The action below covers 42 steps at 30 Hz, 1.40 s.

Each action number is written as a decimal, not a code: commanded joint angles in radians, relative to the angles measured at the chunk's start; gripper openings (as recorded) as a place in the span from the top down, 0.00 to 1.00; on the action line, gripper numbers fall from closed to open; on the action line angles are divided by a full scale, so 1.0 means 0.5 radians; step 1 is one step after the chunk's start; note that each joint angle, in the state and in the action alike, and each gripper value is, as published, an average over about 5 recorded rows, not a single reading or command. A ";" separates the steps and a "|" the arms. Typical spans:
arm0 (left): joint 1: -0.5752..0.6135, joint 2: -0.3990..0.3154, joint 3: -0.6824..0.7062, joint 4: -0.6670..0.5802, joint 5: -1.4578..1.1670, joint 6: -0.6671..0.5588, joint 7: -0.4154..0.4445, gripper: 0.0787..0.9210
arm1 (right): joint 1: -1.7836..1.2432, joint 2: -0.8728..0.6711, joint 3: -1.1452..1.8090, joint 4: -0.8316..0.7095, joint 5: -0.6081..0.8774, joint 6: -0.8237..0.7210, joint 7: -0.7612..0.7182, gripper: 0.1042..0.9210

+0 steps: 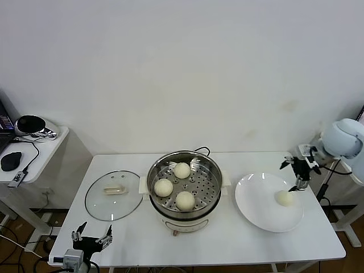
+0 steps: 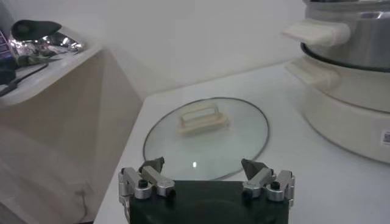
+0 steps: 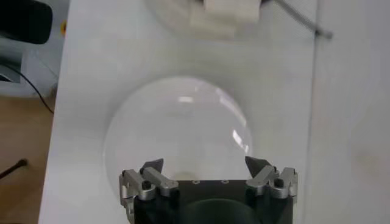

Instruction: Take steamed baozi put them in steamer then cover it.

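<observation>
Three steamed baozi (image 1: 181, 170) sit on the perforated tray inside the steamer (image 1: 185, 213) at the middle of the white table (image 1: 227, 242). A fourth baozi (image 1: 284, 198) lies on the white plate (image 1: 256, 205) to the steamer's right. The right gripper (image 1: 297, 174) hangs above that plate, fingers spread wide and empty. The glass cover (image 1: 114, 195) lies flat on the table left of the steamer. The left gripper (image 1: 91, 236) waits near the table's front-left edge, fingers wide, holding nothing.

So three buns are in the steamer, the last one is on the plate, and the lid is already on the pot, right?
Not quite. The head view shows the lid lying flat on the table left of the steamer, which is uncovered. Three buns are inside, and the last one is on the plate.
</observation>
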 commanded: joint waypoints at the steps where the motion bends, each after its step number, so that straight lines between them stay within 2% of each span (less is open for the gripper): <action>1: 0.003 0.004 -0.011 0.000 0.004 0.003 0.008 0.12 | -0.473 0.008 0.448 -0.315 -0.247 0.095 0.055 0.12; 9: -0.003 -0.008 -0.004 0.026 0.023 0.003 0.007 0.12 | -0.566 0.130 0.523 -0.485 -0.369 0.165 0.119 0.12; 25: 0.000 -0.007 -0.016 0.067 0.026 -0.001 0.001 0.12 | -0.623 0.399 0.535 -0.665 -0.425 0.200 0.245 0.12; 42: -0.013 -0.011 -0.011 0.086 0.029 -0.004 0.002 0.12 | -0.615 0.495 0.513 -0.766 -0.467 0.239 0.227 0.12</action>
